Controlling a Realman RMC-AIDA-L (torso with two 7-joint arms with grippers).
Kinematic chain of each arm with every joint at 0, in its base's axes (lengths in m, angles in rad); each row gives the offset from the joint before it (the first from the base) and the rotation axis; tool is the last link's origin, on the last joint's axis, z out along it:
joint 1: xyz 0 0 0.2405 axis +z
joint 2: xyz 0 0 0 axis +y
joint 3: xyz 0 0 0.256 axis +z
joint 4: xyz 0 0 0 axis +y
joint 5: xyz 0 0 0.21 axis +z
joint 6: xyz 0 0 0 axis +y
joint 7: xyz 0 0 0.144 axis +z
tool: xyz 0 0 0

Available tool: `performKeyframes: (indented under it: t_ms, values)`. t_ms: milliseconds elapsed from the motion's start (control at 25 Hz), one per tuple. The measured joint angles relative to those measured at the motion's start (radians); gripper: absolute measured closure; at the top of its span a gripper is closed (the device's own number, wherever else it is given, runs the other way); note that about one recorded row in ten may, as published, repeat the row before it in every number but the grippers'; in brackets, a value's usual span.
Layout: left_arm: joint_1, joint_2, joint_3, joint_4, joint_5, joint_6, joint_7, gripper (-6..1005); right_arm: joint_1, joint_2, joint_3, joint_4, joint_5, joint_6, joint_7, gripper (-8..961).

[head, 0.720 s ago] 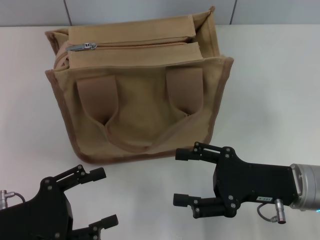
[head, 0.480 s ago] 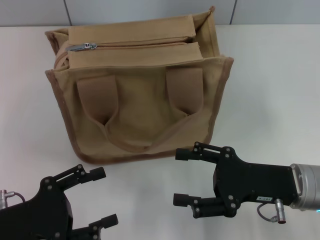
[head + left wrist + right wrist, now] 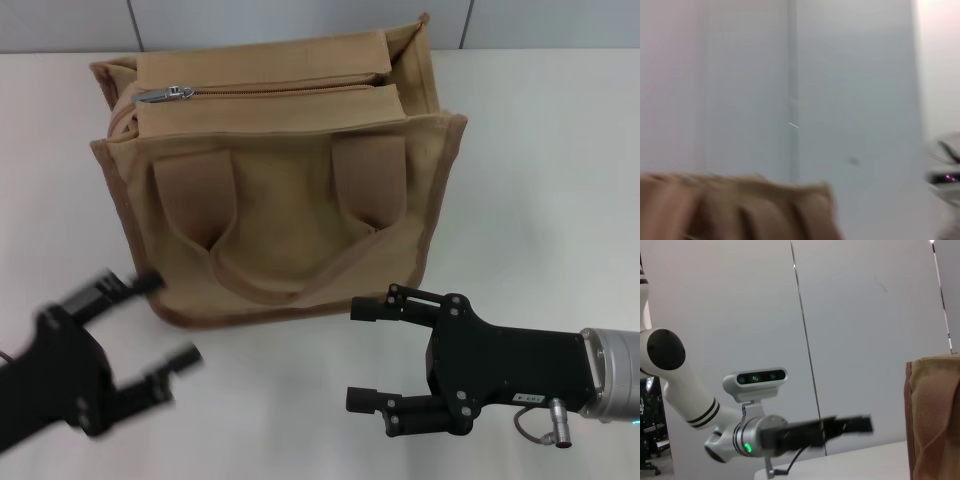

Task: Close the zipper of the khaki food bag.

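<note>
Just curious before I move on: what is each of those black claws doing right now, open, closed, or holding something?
Left gripper: open, holding nothing, near the khaki food bag's lower left corner.
Right gripper: open, holding nothing, in front of the bag.

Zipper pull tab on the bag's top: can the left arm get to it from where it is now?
Probably yes. The zipper pull tab sits exposed at the robot's-left end of the khaki food bag top, nothing covering it. The left tool is open, low beside the bag's near left corner, so it must rise over the front wall first.
</note>
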Motion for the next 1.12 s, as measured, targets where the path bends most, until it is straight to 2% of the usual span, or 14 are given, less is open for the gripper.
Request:
performKeyframes:
  t_ms: [200,280,400,480,560,640,880,1120]
  values:
    - [0.002,-0.001,-0.171,-0.072,-0.087,-0.028,0.001,190,0.0,0.0,0.0,0.005,0.0,0.001,0.0,117]
    - [-0.005,-0.002,-0.247,-0.092,-0.101,-0.096,0.019,190,0.0,0.0,0.001,0.007,0.0,0.001,0.0,117]
    - [-0.009,-0.002,-0.272,-0.1,-0.103,-0.119,0.024,190,0.0,0.001,0.003,0.009,0.0,0.001,0.0,117]
    - [-0.027,-0.002,-0.357,-0.129,-0.105,-0.168,0.027,190,0.0,0.001,0.003,0.01,0.0,0.001,-0.001,117]
    - [-0.039,-0.002,-0.382,-0.139,-0.105,-0.196,0.037,191,0.0,0.001,0.003,0.01,0.0,0.001,-0.001,117]
    - [-0.068,-0.004,-0.386,-0.159,-0.101,-0.254,0.08,191,0.0,0.001,0.004,0.011,0.0,0.001,-0.003,117]
    - [-0.112,-0.004,-0.373,-0.192,-0.095,-0.29,0.105,191,0.005,0.002,0.01,0.026,0.0,0.0,-0.031,117]
    - [-0.16,-0.004,-0.273,-0.199,-0.094,-0.283,0.098,192,0.007,0.002,0.011,0.026,0.0,0.0,-0.031,116]
